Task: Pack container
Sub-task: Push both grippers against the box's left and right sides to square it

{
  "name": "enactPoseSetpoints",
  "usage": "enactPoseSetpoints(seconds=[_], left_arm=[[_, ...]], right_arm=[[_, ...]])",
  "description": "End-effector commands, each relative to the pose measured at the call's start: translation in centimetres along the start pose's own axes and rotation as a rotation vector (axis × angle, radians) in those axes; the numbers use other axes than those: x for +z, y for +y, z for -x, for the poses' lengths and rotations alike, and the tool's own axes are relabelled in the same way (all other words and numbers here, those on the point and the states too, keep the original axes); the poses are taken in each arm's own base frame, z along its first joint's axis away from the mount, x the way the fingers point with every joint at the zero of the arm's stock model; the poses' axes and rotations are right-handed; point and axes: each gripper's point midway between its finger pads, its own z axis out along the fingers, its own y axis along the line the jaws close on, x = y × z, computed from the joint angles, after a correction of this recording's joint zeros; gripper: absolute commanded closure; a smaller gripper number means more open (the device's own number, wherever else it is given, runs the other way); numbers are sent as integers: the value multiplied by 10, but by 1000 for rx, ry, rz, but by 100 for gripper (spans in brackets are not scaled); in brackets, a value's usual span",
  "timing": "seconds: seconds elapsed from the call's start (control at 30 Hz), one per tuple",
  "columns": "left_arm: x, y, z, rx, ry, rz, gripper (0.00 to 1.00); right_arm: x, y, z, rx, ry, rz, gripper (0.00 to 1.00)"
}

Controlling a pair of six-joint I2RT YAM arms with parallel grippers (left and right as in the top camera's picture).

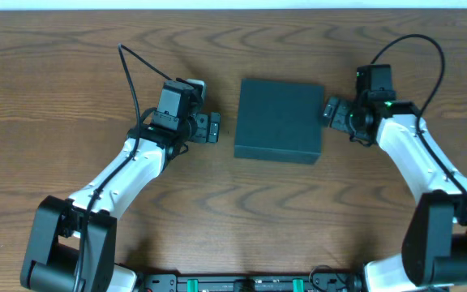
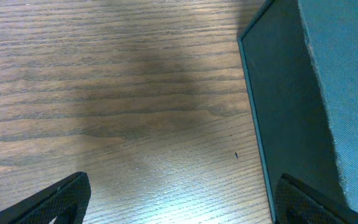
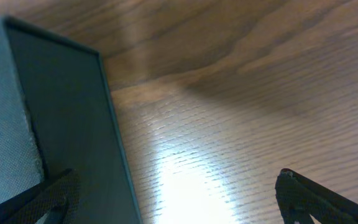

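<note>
Centrally on the wooden counter (image 1: 71,73) sits the container (image 1: 279,120), its lid seemingly closed. The left gripper (image 1: 211,127) gapes wide just beside its left wall; the right gripper (image 1: 331,112), equally wide, is close against its right wall, holding nothing.

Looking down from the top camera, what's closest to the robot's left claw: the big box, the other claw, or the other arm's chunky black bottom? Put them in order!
From the left gripper, in the overhead view:
1. The container, right beside it, in the middle of the table.
2. The right gripper, on the container's other side.
3. The right arm's base, far off at the picture's bottom right.
</note>
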Motion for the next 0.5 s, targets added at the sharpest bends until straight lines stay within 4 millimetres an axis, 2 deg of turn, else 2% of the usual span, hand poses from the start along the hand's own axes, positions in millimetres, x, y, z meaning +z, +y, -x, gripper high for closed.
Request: enactPoseSetpoints(seconds=[0.0, 0.23, 0.47], left_arm=[[-1, -7, 3, 0, 0, -27, 5], [-1, -6, -4, -4, 31, -24, 5], [0, -11, -13, 8, 63, -28, 5]], right_arm=[[9, 11, -6, -40, 22, 17, 1], [11, 31, -1, -77, -17, 58, 1], [12, 55, -10, -136, -19, 87, 1]])
